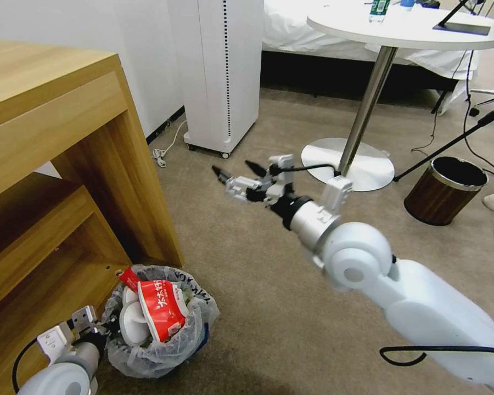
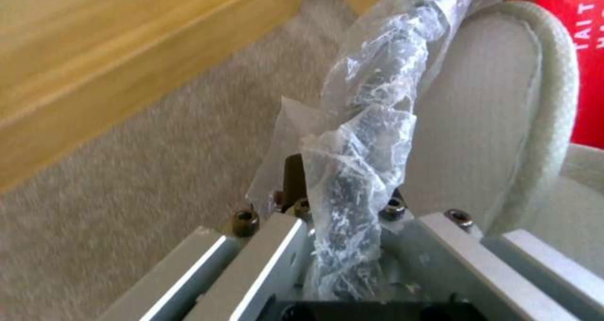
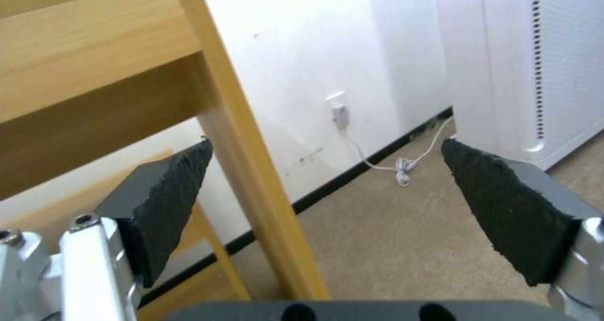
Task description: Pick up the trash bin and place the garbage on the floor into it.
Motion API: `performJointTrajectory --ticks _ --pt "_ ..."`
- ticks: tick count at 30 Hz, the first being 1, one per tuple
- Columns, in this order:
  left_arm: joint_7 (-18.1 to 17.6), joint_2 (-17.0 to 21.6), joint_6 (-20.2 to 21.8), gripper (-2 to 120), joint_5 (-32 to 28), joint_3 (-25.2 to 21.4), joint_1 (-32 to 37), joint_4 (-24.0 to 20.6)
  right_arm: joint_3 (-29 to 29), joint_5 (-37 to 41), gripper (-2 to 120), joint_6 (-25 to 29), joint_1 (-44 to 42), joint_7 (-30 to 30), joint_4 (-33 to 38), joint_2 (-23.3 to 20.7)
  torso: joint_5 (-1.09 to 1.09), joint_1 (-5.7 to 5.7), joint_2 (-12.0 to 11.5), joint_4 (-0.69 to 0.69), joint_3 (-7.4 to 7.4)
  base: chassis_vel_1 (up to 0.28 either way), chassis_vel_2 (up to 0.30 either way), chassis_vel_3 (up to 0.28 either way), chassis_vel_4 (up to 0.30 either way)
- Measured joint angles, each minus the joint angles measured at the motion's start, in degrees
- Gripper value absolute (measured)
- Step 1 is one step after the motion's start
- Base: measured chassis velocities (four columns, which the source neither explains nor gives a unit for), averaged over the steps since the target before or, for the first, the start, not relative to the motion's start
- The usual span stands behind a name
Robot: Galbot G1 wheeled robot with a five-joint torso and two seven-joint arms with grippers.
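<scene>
The trash bin (image 1: 195, 337), blue under a wrinkly clear bag, is at the lower left beside the wooden desk. It holds garbage: a red snack wrapper (image 1: 162, 307) and white slippers (image 1: 133, 323). My left gripper (image 1: 104, 328) is shut on the bin's near rim. In the left wrist view the bagged rim (image 2: 365, 137) runs between its fingers, with a slipper (image 2: 484, 104) and the red wrapper (image 2: 582, 52) just inside. My right gripper (image 1: 233, 168) hangs open over the bare floor (image 1: 247, 285), holding nothing. Its black pads (image 3: 163, 203) stand wide apart.
The wooden desk (image 1: 55, 137) fills the left side. A white tower appliance (image 1: 225, 71) stands by the wall, with a cord (image 1: 160, 156) on the carpet. A round table's metal base (image 1: 362, 164) and a brown wood-grain bin (image 1: 444, 189) are at the right, amid cables.
</scene>
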Motion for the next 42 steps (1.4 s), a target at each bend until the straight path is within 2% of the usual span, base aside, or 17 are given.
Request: performJointTrajectory --ticks 4,12,23,25,28,29,32,33,36,37,42 --pt "-1.6 0.5 0.5 1 -2.6 0.3 -0.6 1.1 2.1 -0.2 92 0.0 -1.7 0.1 0.4 -0.3 0.02 0.0 0.0 0.0 0.0 0.0 0.0 0.0 0.0" --pt "-2.5 0.8 0.5 1 -4.1 0.5 -1.9 3.3 3.4 -1.6 92 0.2 -3.8 0.2 0.4 -0.3 0.05 0.0 0.0 0.0 -0.01 0.0 0.0 0.0 0.0" --pt "-2.7 1.5 0.4 1 -3.2 0.6 -0.9 2.2 2.9 -3.0 93 0.2 -4.3 0.2 -0.7 0.4 -0.05 0.0 0.0 -0.02 0.01 0.0 0.0 0.0 0.0" --pt "-2.7 1.5 0.6 5 -3.0 0.6 -0.6 1.9 2.9 -3.2 93 0.2 -4.3 0.2 -0.8 0.4 -0.05 0.0 0.0 -0.02 0.01 0.0 0.0 0.0 0.0" --pt "-1.5 1.3 0.4 21 -1.1 0.6 0.0 1.1 2.9 -3.6 93 0.2 -4.9 -0.1 -0.9 0.4 -0.03 0.0 0.0 -0.02 0.01 0.0 0.0 0.0 0.0" --pt "-1.5 1.3 0.4 21 -1.1 0.6 0.0 1.1 2.9 -3.6 93 0.2 -4.9 -0.1 -0.9 0.4 -0.03 0.0 0.0 -0.02 0.01 0.0 0.0 0.0 0.0" --pt "-1.0 1.0 0.0 33 0.2 0.5 0.4 0.4 2.9 -4.3 93 0.3 -5.5 -0.4 -1.0 0.3 -0.02 0.0 0.0 -0.02 0.01 0.0 0.0 0.0 0.0" --pt "-1.0 1.0 0.0 33 0.2 0.5 0.4 0.4 2.9 -4.3 93 0.3 -5.5 -0.4 -1.0 0.3 -0.02 0.0 0.0 -0.02 0.01 0.0 0.0 0.0 0.0" --pt "-0.6 0.5 -0.3 50 1.4 0.3 0.9 -0.6 3.1 -5.0 93 0.4 -6.3 -0.8 -1.0 0.1 -0.01 0.0 0.0 -0.02 0.01 0.0 0.0 0.0 0.0" --pt "-0.6 0.5 -0.3 50 1.4 0.3 0.9 -0.6 3.1 -5.0 93 0.4 -6.3 -0.8 -1.0 0.1 -0.01 0.0 0.0 -0.02 0.01 0.0 0.0 0.0 0.0" --pt "-0.1 0.2 -1.0 70 2.8 0.0 1.6 -1.9 3.2 -5.9 93 0.9 -6.8 -1.2 -1.0 -0.1 -0.01 0.0 0.0 -0.01 0.0 0.0 0.0 0.0 0.0"
